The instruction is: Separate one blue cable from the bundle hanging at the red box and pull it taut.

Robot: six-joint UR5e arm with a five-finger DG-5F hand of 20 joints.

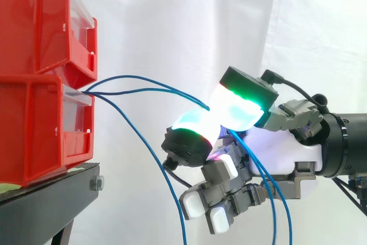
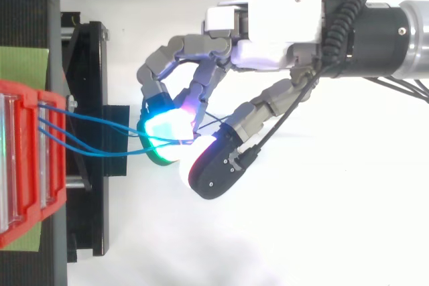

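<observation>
Blue cable pinched between my robot hand's glowing pads, right of the red box, so I can pull it taut; another strand hangs free.

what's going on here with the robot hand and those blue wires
The robot's hand is pinching blue cables between two glowing fingertip pads, a short way out from the red bins on the black stand. Two strands seem to run into the pinch, while a third cable hangs loose below. The strands from bin to pinch bow gently, so nothing is pulled taut yet.
</observation>
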